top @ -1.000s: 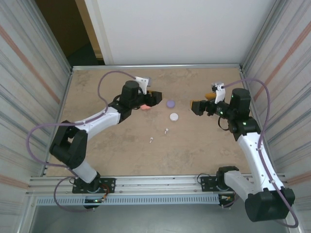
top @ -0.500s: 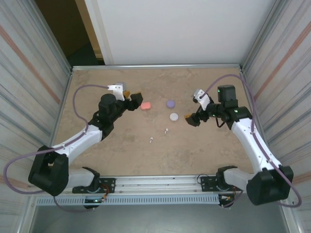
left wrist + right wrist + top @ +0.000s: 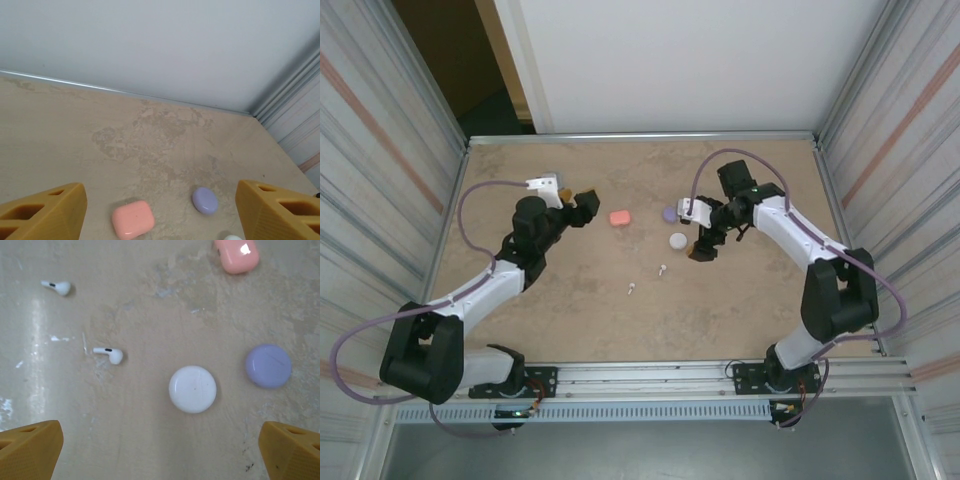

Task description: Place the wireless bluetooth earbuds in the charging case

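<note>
White earbuds [image 3: 110,355] number 2, cases [image 3: 192,389] 3: pink, purple, white.

A tan mottled table [image 3: 570,330] lies between ribbed metal side walls [image 3: 380,150] and a white back wall [image 3: 680,60].

- This is a robot test cell in a lab or workshop, not a home or a shop.
- Two white-and-black arms, the left arm [image 3: 490,285] and the right arm [image 3: 820,255], are bolted to an aluminium rail [image 3: 650,375] along the bottom of the top view.
- A loose purple cable [image 3: 470,200] loops from the left arm, and a slotted cable strip [image 3: 650,412] runs below the rail.
- The table [image 3: 570,320] is a bare tan, stone-patterned slab with a metal edge.
- A ribbed left wall [image 3: 380,150], a ribbed right wall [image 3: 910,120] and a plain white back panel [image 3: 690,60] box it in.
- A dark opening [image 3: 450,60] shows at the upper left.
</note>
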Robot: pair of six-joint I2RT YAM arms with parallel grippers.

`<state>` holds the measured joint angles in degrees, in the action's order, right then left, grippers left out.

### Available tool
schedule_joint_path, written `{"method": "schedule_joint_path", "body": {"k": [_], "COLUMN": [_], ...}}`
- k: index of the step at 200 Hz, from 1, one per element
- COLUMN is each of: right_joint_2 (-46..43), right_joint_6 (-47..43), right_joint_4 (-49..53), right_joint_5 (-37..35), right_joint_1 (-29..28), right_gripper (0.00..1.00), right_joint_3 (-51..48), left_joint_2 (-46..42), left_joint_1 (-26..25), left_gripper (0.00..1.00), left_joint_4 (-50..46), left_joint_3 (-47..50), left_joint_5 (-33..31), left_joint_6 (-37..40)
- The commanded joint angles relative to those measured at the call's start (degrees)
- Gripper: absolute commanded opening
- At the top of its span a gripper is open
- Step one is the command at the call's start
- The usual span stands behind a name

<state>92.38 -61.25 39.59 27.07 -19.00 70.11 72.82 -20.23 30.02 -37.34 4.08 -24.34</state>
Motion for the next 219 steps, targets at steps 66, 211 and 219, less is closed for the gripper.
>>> {"method": "schedule_joint_path", "body": {"k": [66, 211, 219], "right_joint_2": [10.9, 20.6, 21.2], "right_joint_6": [-2.7, -3.1, -3.1], "right_joint_4": [-5.3, -5.2, -4.6], "right_joint_5": [-10.6, -11.7, -12.2], "right_joint_1": [-3.0, -4.6, -4.7], "right_gripper": [0.99, 0.93, 0.91], "right_joint_3": [2.9, 8.7, 9.3], "left_joint_2": [-3.6, -2.2, -2.0], "left_joint_1": [2.5, 2.8, 2.8], "left_gripper": [0.78, 0.79, 0.79], "left_joint_4": [0.7, 0.7, 0.7], "left_joint_3": [2.8, 2.5, 2.5], "left_joint_5": [-0.2, 0.2, 0.3], "left_joint_6": [-0.5, -0.8, -0.8]}}
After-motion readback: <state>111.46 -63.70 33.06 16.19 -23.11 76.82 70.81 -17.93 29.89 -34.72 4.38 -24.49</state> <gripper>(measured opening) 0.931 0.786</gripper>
